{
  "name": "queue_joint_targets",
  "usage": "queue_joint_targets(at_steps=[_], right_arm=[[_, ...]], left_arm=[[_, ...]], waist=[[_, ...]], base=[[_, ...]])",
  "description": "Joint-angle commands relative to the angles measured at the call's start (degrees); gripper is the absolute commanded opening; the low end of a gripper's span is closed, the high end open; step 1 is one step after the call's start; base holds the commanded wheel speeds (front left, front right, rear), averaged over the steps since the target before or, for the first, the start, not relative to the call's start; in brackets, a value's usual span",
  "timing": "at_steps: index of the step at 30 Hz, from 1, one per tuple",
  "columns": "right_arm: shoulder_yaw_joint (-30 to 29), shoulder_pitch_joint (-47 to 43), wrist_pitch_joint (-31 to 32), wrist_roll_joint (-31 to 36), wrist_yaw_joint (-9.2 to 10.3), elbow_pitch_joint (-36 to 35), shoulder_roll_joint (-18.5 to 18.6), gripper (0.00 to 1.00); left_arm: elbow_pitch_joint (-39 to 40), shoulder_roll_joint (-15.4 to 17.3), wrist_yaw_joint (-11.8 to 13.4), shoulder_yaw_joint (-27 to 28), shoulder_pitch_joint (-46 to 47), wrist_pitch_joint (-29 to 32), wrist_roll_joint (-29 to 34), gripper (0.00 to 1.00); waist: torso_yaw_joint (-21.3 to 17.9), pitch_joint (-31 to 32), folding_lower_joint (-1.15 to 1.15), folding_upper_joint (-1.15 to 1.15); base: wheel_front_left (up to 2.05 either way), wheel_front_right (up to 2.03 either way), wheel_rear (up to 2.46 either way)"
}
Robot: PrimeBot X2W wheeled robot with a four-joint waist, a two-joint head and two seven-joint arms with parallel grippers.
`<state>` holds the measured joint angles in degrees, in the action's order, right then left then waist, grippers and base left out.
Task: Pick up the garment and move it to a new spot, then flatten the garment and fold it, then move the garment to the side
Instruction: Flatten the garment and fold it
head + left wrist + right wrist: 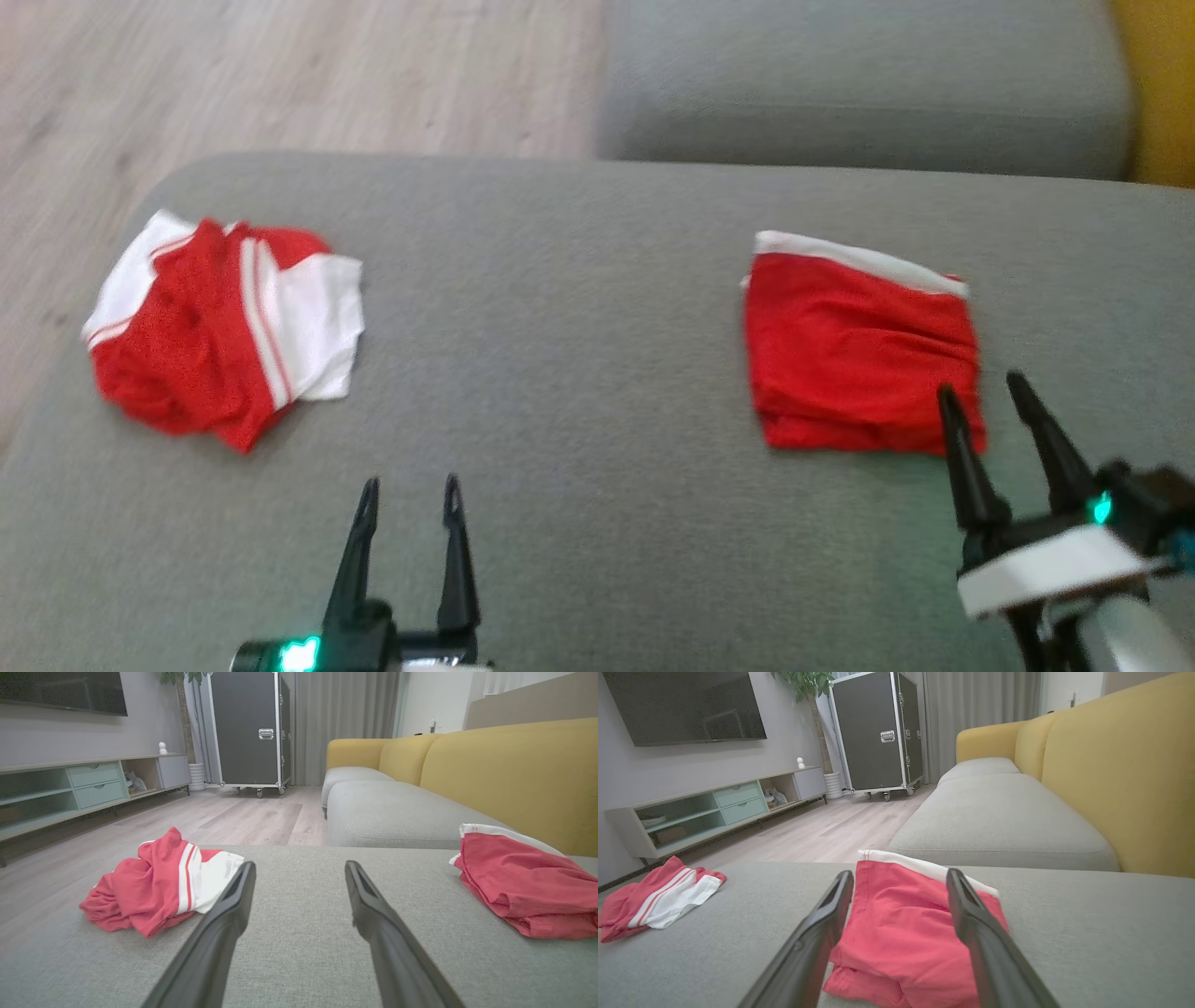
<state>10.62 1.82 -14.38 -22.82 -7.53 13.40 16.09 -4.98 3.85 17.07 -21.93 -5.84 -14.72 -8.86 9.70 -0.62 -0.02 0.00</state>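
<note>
Here we are over the grey sofa cushion (579,392), two pieces of clothing on it, well apart. On the robot's right lie the folded red shorts (859,355), a tidy square with the white waistband along the far edge. They sit flat on the cushion, out towards its right side.

The right pincer (978,382) is right at their near right corner, fingers spread and grasping nothing. From the right wrist view the shorts lie between and beyond the two fingers. Whether a fingertip brushes the cloth, I cannot tell.

The left pincer (411,490) hovers low over bare cushion in the middle, released too, nothing in it.

My read: the fold looks done and the shorts look parked at the side, so this is the tail of that last step.

Over on the left, near the cushion's edge by the wooden floor (280,75), sits a crumpled red-and-white garment (224,327), bunched and unsorted. If that one is next, the call is to draw the right arm clear without dragging the folded corner. Then the left pincer reaches across and pinches a raised fold.
</note>
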Motion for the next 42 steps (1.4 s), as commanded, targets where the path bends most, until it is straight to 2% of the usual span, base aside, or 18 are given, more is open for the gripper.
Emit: queue_joint_targets(at_steps=[1, 6, 14, 26, 42], right_arm=[[0.01, -0.03, -0.61, 1.81, 0.04, -3.26, 0.18, 1.0], [-2.13, -6.0, -0.62, 5.12, 0.04, -6.07, -2.14, 1.0], [-4.69, -10.37, -0.62, 9.06, 0.04, -7.21, -4.36, 1.0], [-5.11, -10.77, -0.62, 10.39, 0.04, -6.57, -5.21, 1.0], [-5.36, -11.62, -0.62, 10.46, 0.04, -5.27, -5.77, 1.0]], left_arm=[[2.33, 0.06, -0.1, 2.55, 0.46, -0.28, 0.77, 1.0], [3.58, -0.01, -0.54, 4.44, -3.5, -0.28, 2.01, 1.0], [5.86, -0.37, -2.88, 6.3, -7.45, -0.28, 2.95, 1.0], [5.37, -0.71, -4.53, 8.04, -8.34, -0.28, 3.78, 1.0], [5.5, -0.91, -5.5, 8.76, -8.47, -0.28, 4.76, 1.0]], waist=[[-3.04, 2.61, 0.02, 0.0], [-4.97, 4.64, 0.02, 0.0], [-5.54, 6.99, 0.02, 0.0], [-5.41, 8.01, 0.02, 0.0], [-5.03, 8.3, 0.02, 0.0]], base=[[0.0, 0.0, 0.0], [0.0, 0.0, 0.0], [0.0, 0.0, 0.0], [0.0, 0.0, 0.0], [0.0, 0.0, 0.0]])
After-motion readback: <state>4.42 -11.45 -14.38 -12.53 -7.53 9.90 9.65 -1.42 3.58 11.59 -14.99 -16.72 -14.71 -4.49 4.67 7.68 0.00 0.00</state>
